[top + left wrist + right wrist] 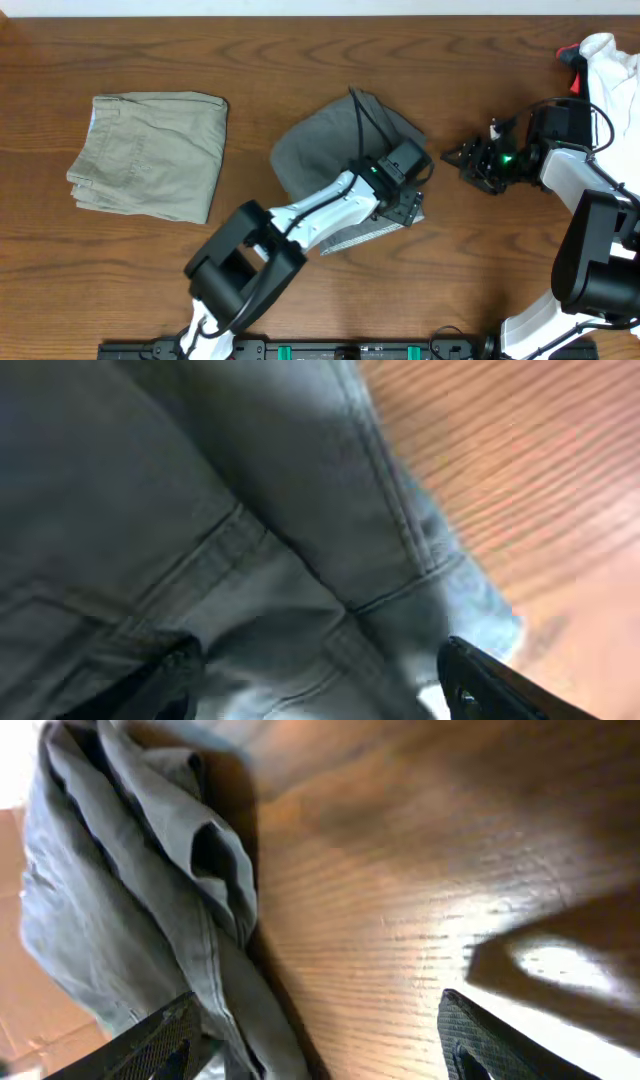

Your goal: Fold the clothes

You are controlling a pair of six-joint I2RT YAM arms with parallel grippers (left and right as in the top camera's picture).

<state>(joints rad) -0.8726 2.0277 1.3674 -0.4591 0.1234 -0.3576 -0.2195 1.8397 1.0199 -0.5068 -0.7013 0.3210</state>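
Grey shorts [320,150] lie bunched in a heap; stitched seams showing.

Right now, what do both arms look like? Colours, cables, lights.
Same build: left arm and right arm have white shells over black joints, with black wrist housings. A thin black cable loops off the left wrist. A green light glows near each wrist. The jaws are black and tapered.

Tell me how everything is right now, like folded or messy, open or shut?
grey shorts, rumpled, only partly folded.
beige shorts, folded flat.
white garment, bunched up, partly out of view.
left gripper, open, low over the grey shorts.
right gripper, open, empty.
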